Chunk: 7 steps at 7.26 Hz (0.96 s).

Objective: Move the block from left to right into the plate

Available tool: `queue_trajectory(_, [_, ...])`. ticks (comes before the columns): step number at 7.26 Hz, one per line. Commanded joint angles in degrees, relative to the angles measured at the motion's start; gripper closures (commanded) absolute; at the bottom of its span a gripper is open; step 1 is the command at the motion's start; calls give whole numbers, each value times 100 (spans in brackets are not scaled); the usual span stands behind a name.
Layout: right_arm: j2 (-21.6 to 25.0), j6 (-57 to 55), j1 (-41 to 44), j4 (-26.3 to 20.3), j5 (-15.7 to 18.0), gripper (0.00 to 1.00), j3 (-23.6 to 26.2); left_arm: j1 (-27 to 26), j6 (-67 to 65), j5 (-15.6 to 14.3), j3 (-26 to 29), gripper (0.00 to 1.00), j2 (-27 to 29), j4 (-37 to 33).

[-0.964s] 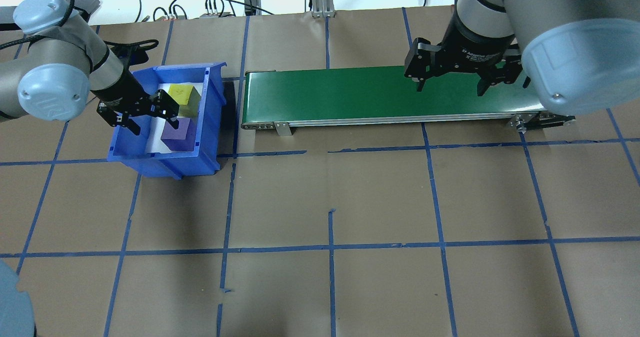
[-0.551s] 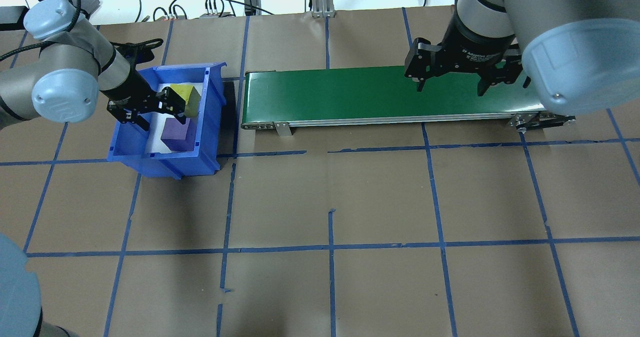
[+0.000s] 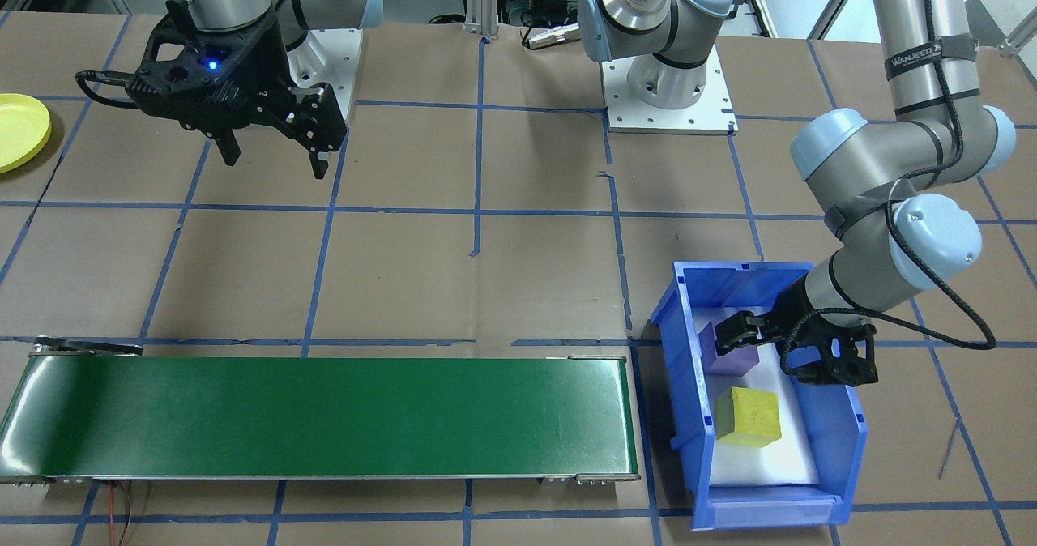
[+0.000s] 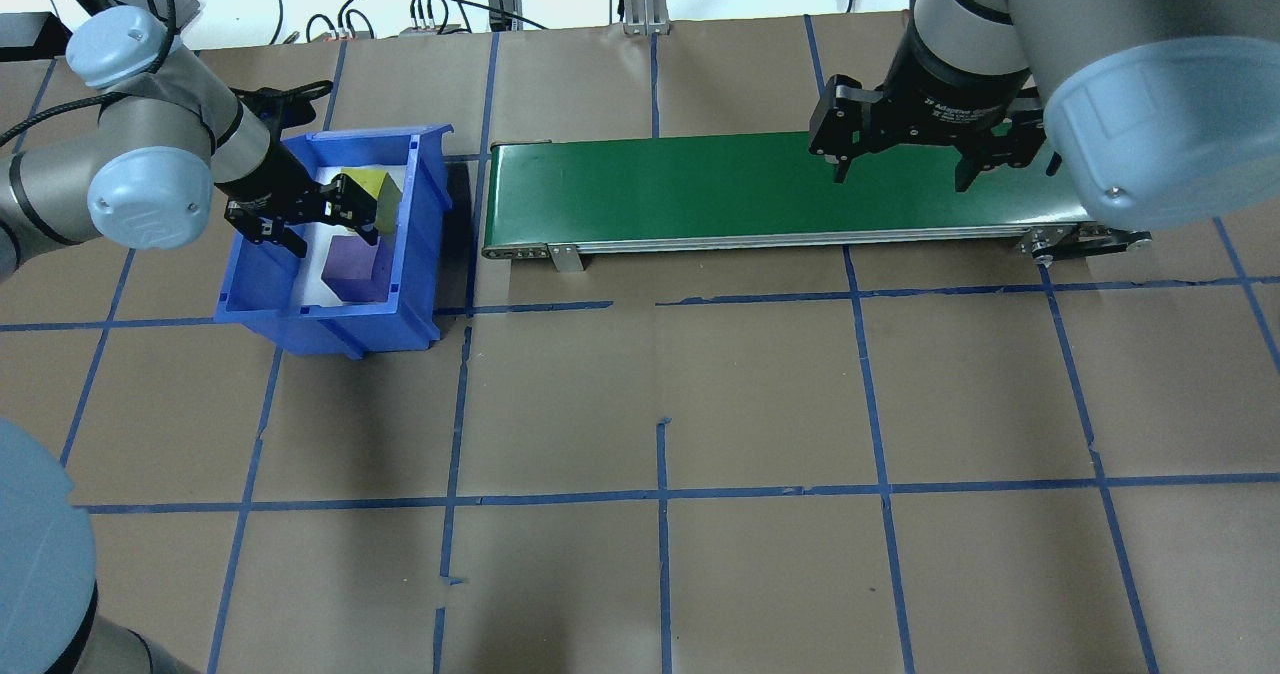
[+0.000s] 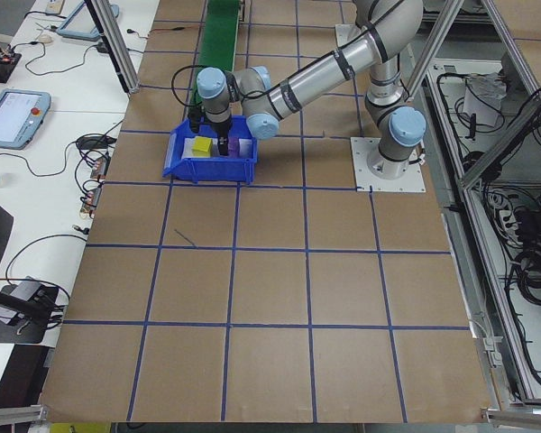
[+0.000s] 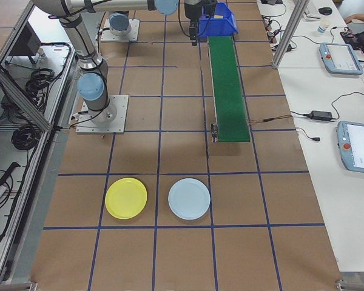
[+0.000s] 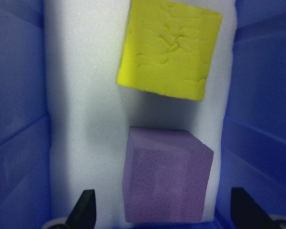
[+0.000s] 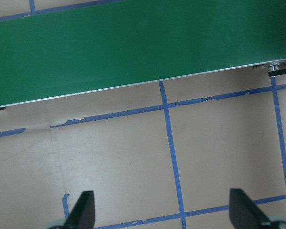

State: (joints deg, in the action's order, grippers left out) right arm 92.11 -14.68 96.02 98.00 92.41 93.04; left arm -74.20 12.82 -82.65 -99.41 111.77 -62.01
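Observation:
Two foam blocks lie in the blue bin: a purple block and a yellow block. My left gripper hangs open inside the bin, over the purple block, its fingers wide of the block's sides. My right gripper is open and empty, held above the table in front of the green conveyor. The yellow plate lies on the table at the robot's right.
The green conveyor runs between the bin and my right arm. A pale blue plate lies beside the yellow plate. White foam lines the bin's floor. Cables and devices sit along the table's far edge.
My left gripper has moved right and further over the blocks in the bin, staying open. The right arm has not moved.

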Motion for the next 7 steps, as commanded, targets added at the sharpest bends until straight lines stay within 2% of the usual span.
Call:
queue_trajectory(1, [0,0,-4,0,-4,0,3,-15,-16,12,-8,0,100,110])
queue_trajectory(4, [0,0,5,0,-4,0,3,-24,10,56,-35,0,82,14])
queue_trajectory(6, [0,0,5,9,-4,0,3,-15,19,65,-323,0,73,48])
queue_trajectory(7, [0,0,5,0,-4,0,3,-15,36,56,-351,12,73,83])
